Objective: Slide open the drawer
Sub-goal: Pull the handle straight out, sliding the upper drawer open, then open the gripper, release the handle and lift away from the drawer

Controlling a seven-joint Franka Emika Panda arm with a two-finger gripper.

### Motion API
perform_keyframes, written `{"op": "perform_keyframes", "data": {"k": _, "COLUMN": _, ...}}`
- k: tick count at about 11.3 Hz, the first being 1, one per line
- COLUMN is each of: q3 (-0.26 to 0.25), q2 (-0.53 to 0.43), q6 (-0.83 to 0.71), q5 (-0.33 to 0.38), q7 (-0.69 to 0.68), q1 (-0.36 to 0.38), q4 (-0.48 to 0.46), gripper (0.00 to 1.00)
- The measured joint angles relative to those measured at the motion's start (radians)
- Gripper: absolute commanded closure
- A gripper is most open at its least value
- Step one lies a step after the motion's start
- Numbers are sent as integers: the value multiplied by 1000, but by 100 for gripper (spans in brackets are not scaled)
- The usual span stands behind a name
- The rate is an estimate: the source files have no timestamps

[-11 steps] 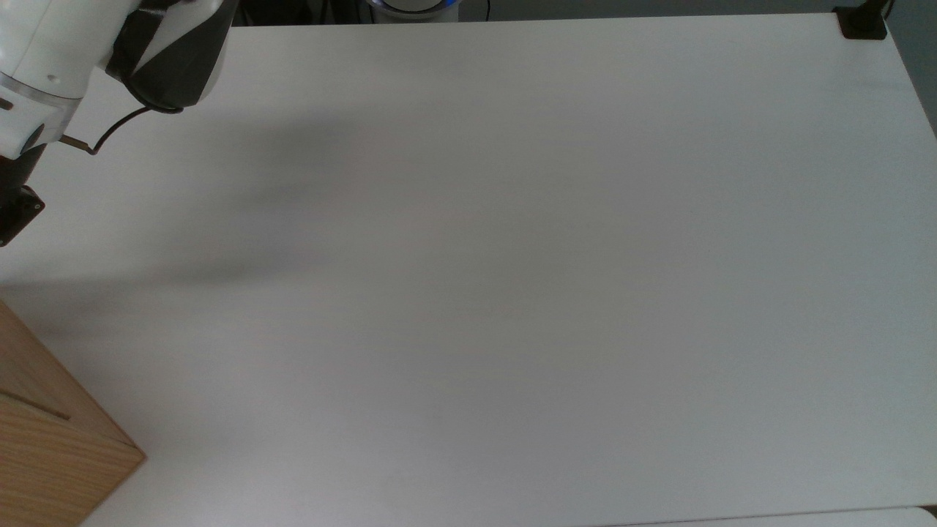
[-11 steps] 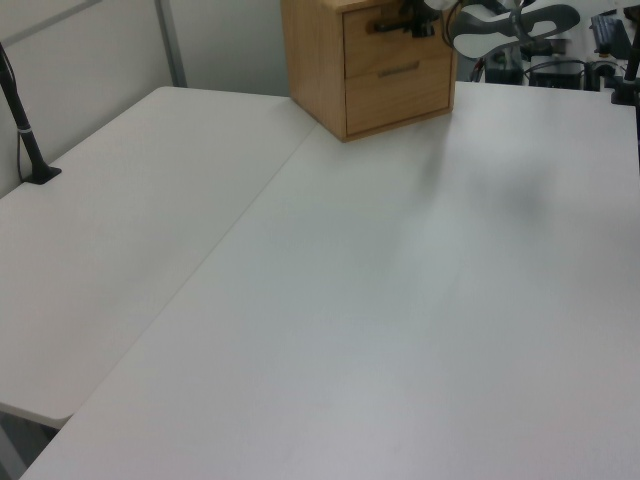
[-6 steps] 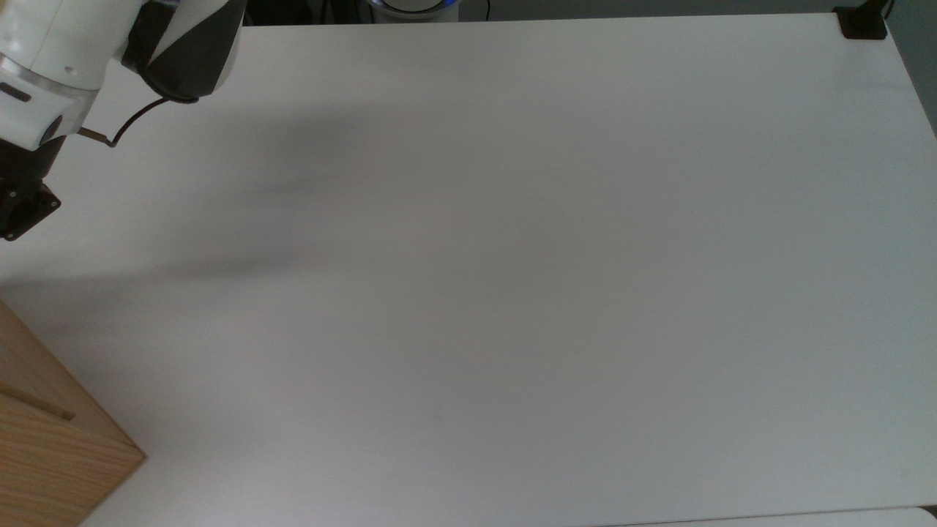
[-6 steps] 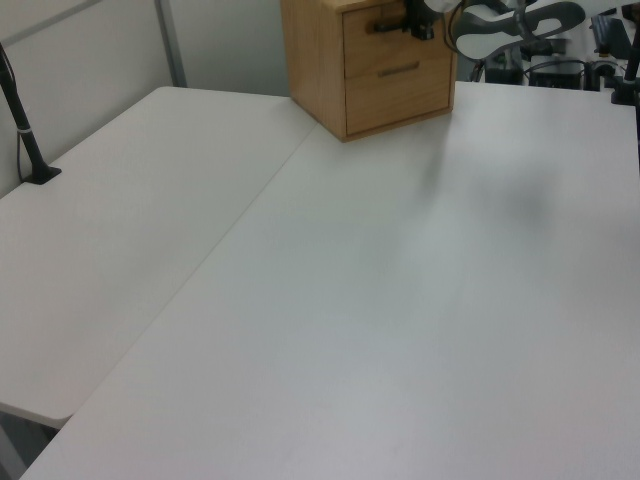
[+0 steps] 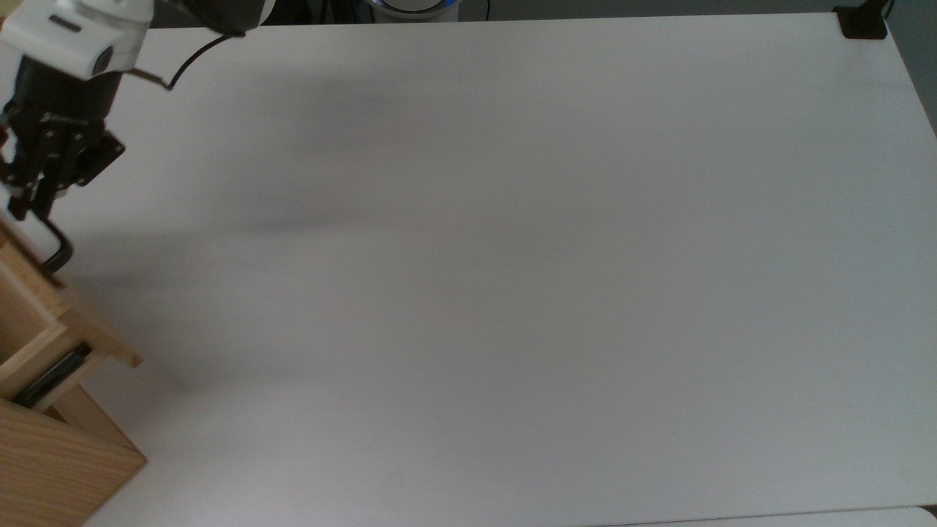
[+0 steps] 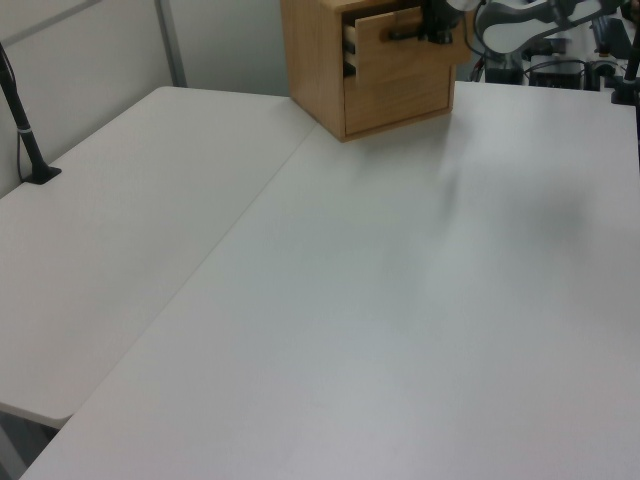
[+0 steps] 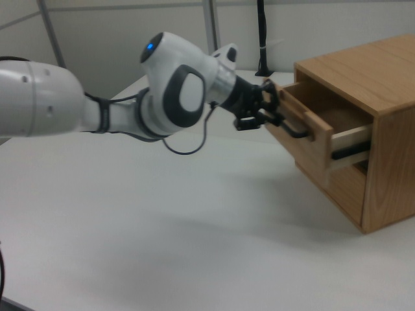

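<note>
The drawer (image 7: 301, 150) is the upper one of a wood-grain cabinet (image 7: 389, 149) and stands pulled partly out, its light wooden side and dark rail showing. My gripper (image 7: 272, 116) is shut on one end of the black bar handle (image 7: 295, 131). In the top view the gripper (image 5: 22, 208) sits at the far left, meeting the handle (image 5: 57, 252) just ahead of the drawer front (image 5: 80, 322), with the cabinet (image 5: 58, 468) in the bottom left corner. The left view shows the drawer (image 6: 395, 35) jutting from the cabinet (image 6: 315, 60) with the gripper (image 6: 437, 28) at its front.
A lower drawer (image 6: 400, 95) in the cabinet is closed. The white table (image 5: 512, 256) spreads wide to the top view's right. A black clamp (image 5: 864, 22) sits at its far right corner and a black post (image 6: 20, 120) stands at the left view's left edge.
The drawer was closed one second ago and now stands partly out. My gripper has moved away from the cabinet, drawing the handle with it.
</note>
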Motion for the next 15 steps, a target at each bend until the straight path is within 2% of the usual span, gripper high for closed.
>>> {"op": "perform_keyframes", "data": {"k": 2, "q3": 10, "q2": -115, "q6": -36, "q5": 0, "q7": 29, "q1": 42, "q4": -124, "gripper": 97}}
{"op": "perform_keyframes", "data": {"k": 5, "q3": 56, "q2": -217, "q6": -168, "q5": 0, "q7": 75, "q1": 63, "q4": -194, "gripper": 92}}
{"op": "perform_keyframes", "data": {"k": 6, "q3": 74, "q2": -232, "q6": -209, "q5": 0, "q7": 85, "q1": 63, "q4": -199, "gripper": 77}}
{"op": "perform_keyframes", "data": {"k": 7, "q3": 90, "q2": -244, "q6": -249, "q5": 0, "q7": 91, "q1": 64, "q4": -200, "gripper": 43}}
{"op": "perform_keyframes", "data": {"k": 8, "q3": 108, "q2": -256, "q6": -284, "q5": 14, "q7": 98, "q1": 64, "q4": -200, "gripper": 0}}
{"op": "perform_keyframes", "data": {"k": 10, "q3": 137, "q2": -294, "q6": -305, "q5": 106, "q7": 112, "q1": 67, "q4": -190, "gripper": 0}}
{"op": "perform_keyframes", "data": {"k": 12, "q3": 143, "q2": -312, "q6": -364, "q5": 184, "q7": 152, "q1": 68, "q4": -181, "gripper": 0}}
{"op": "perform_keyframes", "data": {"k": 15, "q3": 233, "q2": -312, "q6": -763, "q5": 308, "q7": 480, "q1": 70, "q4": -40, "gripper": 0}}
